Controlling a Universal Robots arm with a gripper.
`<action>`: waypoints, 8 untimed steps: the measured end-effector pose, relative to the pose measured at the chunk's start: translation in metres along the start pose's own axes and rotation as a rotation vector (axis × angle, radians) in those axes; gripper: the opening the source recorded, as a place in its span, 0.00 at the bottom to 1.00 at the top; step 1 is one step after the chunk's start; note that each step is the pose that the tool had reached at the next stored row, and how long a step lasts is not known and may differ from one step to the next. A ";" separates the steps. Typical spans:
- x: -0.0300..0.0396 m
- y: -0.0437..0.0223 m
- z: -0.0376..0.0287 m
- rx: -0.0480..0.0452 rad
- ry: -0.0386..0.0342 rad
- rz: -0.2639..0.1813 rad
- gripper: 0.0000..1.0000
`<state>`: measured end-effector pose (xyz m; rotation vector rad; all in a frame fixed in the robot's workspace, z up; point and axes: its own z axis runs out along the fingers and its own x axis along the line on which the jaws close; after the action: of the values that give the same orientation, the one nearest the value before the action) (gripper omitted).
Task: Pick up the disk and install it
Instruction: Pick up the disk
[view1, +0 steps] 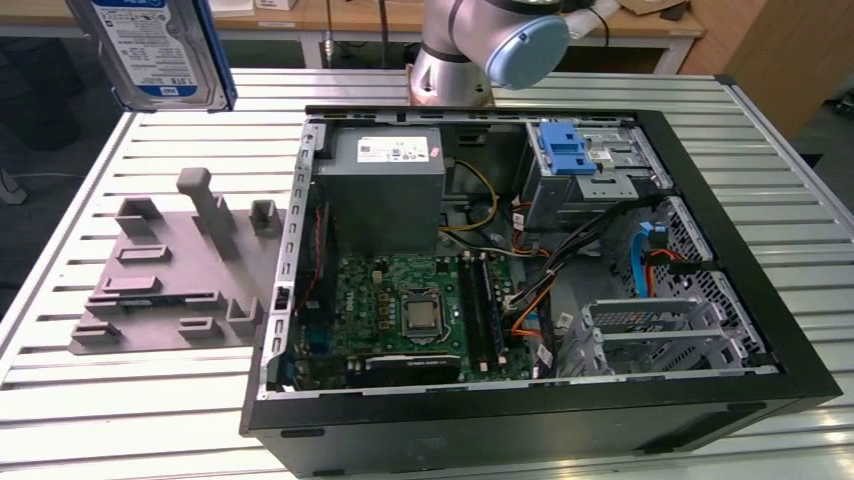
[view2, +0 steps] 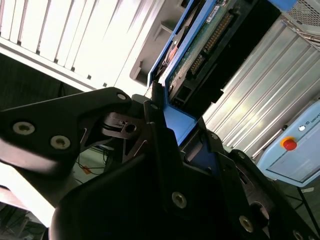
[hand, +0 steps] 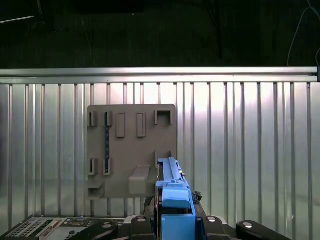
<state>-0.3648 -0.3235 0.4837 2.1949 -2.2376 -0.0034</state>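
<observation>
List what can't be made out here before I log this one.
The disk: exterior view, top cut off by the picture's upper edge.
Its label face: first wrist view sees it edge-on.
Where the fingers meet it: second wrist view, the body of the gripper covers that.
Drive cage bay: exterior view, its top plate and blue latch cover it.

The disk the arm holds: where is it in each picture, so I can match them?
Exterior view: the disk hangs in the air at the upper left, label facing the camera.
Second wrist view: the disk is seen close, its blue frame clamped in the tool.
First wrist view: the disk stands edge-on in the tool, before the grey plate.
Shared landmark: the slatted metal table, in all three.
</observation>
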 end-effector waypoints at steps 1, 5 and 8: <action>0.0000 -0.0008 0.0000 0.0000 0.0000 0.000 0.36; -0.0001 -0.0039 -0.0001 0.0000 0.0000 0.000 0.36; -0.0001 -0.0061 0.0000 0.0000 -0.0001 0.000 0.36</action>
<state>-0.3587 -0.3235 0.4837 2.1949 -2.2377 -0.0035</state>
